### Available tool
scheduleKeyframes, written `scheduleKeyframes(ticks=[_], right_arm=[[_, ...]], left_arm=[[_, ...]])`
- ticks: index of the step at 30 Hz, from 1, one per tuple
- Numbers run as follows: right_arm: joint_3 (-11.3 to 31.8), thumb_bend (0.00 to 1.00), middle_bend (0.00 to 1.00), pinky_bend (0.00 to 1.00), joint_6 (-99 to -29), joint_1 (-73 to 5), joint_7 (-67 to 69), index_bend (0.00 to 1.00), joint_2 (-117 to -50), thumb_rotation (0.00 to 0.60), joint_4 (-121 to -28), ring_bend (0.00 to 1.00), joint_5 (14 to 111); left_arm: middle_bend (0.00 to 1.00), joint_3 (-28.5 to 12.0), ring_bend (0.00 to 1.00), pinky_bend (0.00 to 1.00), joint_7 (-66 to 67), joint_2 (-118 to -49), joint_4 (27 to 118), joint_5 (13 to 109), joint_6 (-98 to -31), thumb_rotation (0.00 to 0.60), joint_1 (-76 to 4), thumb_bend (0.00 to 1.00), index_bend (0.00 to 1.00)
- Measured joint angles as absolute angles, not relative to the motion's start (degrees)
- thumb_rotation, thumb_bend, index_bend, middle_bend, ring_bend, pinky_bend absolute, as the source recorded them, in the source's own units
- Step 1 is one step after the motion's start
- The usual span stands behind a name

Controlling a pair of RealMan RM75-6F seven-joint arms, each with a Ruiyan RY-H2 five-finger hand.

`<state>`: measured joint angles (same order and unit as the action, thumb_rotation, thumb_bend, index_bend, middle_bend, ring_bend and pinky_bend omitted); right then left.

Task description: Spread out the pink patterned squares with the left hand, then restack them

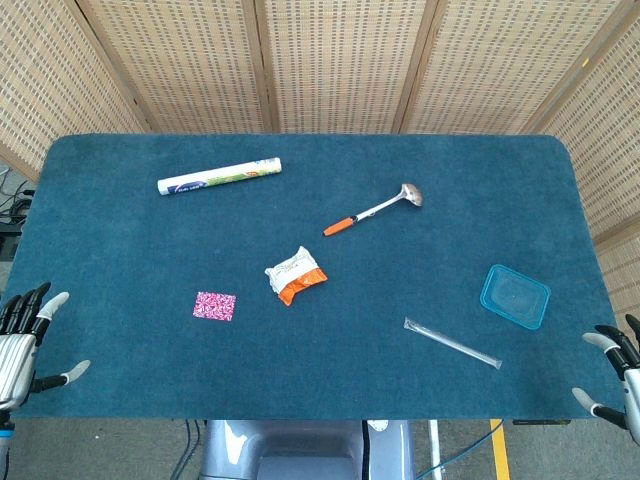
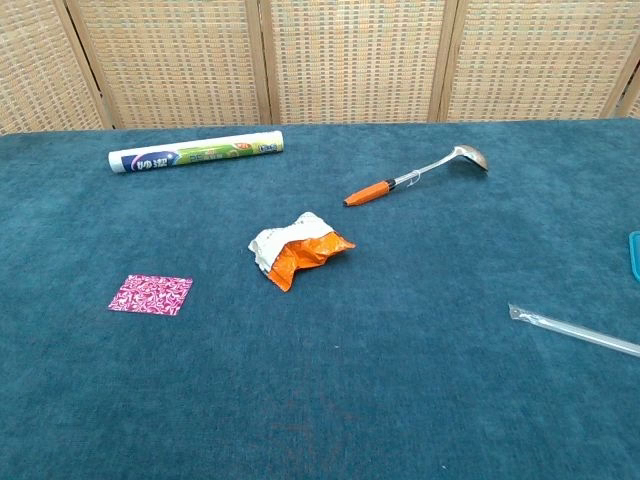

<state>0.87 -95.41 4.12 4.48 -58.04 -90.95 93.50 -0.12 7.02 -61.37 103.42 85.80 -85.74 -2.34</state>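
- pink patterned squares (image 1: 214, 306) lie as one flat stack on the blue table (image 1: 300, 380), lower left of the head view, left of the crumpled orange-white wrapper (image 1: 295, 275)
- left hand (image 1: 25, 335) at far lower-left edge of head view, fingers spread, holding nothing, well apart from the stack
- right hand (image 1: 615, 375) at far lower-right edge, fingers apart, nothing in it
- neither hand shows in the chest view
- white roll (image 1: 219, 177) upper left
- ladle with orange handle (image 1: 375, 210) above centre
- blue plastic lid (image 1: 515, 296) right
- clear wrapped straw (image 1: 452, 343) lower right, near the lid
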Motion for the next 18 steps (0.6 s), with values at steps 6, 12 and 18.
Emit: scheduleKeyframes(ticks=[6,12,18], right_arm=[[1.0,0.0,0.26,0.0,-95.6,4.1,4.8,0.3,-58.1,0.6,-90.7,0.0,93.5],[1.0,0.0,0.26,0.0,-96.0,4.3,5.3,0.3,-58.2,0.6,-90.3,0.0,93.5],[1.0,0.0,0.26,0.0,-96.2,4.6,6.0,0.3,-58.6,0.6,-89.6,0.0,93.0]], left_arm=[[0.0,-0.1,0.0,0.0,7.1,-61.5,103.3,86.3,-85.8,0.51,-2.4,0.0,0.12],[0.0,-0.2,0.0,0.0,7.1,-61.5,103.4,86.3,-85.6,0.509,-2.6,0.0,0.12],[0.0,-0.6,0.0,0.0,7.8,-61.5,103.4,86.0,-84.0,0.508,-3.7,0.0,0.12]])
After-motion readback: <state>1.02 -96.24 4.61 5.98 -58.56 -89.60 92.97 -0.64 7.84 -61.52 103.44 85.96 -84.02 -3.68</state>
